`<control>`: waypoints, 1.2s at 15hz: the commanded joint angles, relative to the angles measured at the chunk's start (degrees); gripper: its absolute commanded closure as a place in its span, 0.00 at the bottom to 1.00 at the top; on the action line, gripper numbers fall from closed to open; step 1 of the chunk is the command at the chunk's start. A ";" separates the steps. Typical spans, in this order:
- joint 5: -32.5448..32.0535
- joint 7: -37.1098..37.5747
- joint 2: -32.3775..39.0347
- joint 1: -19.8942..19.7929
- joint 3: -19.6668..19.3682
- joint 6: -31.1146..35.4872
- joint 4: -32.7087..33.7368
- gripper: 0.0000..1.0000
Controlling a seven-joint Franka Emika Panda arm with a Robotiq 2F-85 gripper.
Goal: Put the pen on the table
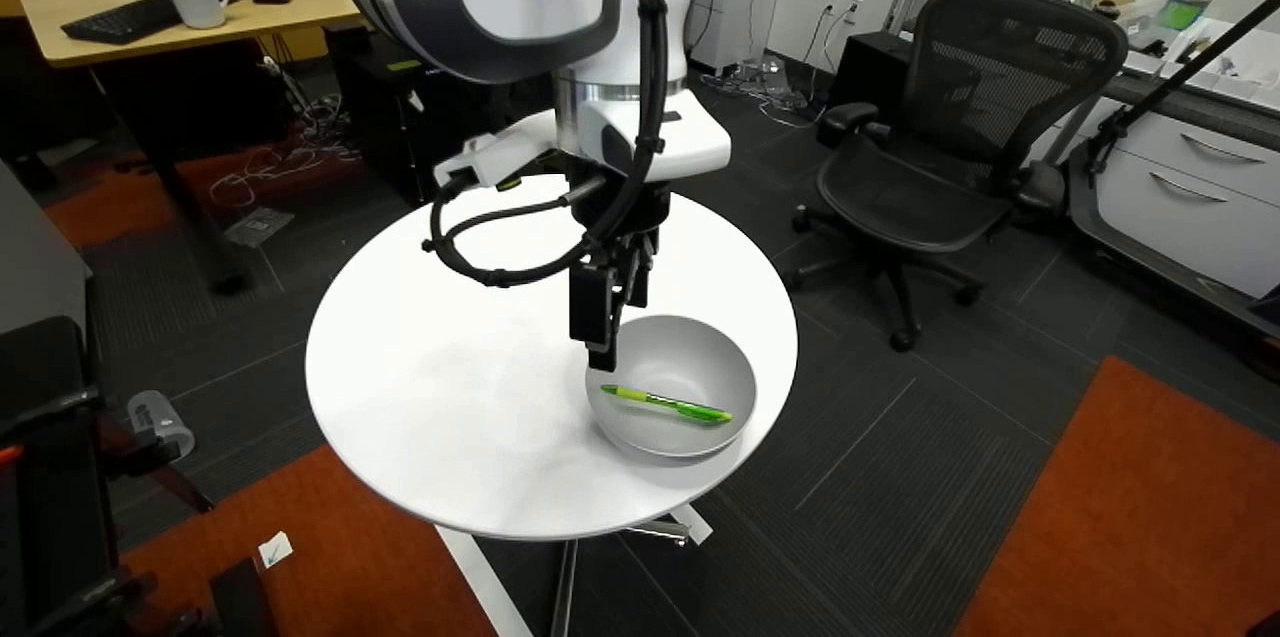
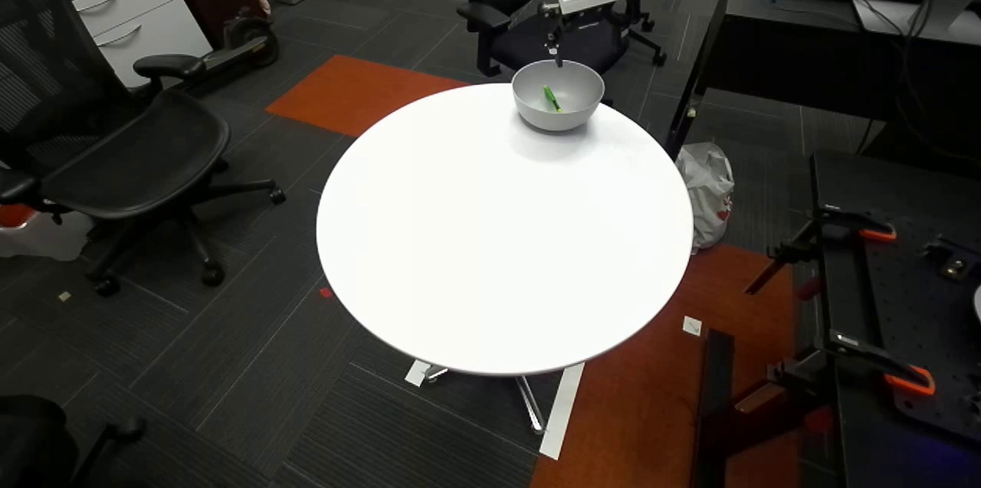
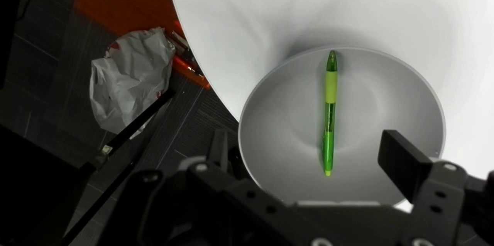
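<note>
Wrist view: the pen (image 3: 330, 116) lies in a gray bowl (image 3: 281, 134) on the table (image 3: 471, 83), tip toward twelve o'clock, the gripper (image 3: 305, 148) (spread) at six.

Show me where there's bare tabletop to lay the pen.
The table is bare from the bowl across to the opposite edge. Crowded: at the bowl, with the pen inside, the open pincer overhead and the table's edge close by.

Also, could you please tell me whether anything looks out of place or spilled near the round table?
Yes: a crumpled plastic bag sits on the floor beside the white table. It looks like stray litter, though it may belong there. I see no spill.
</note>
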 commanded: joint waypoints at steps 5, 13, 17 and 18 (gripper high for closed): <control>3.64 0.68 8.74 1.34 -2.40 0.56 8.19 0.00; 7.34 -0.43 14.97 0.13 -2.88 0.38 13.08 0.00; 9.49 -0.63 17.57 -0.66 -2.96 0.46 14.87 0.00; 9.99 -0.73 18.11 -0.87 -2.92 0.37 15.33 0.00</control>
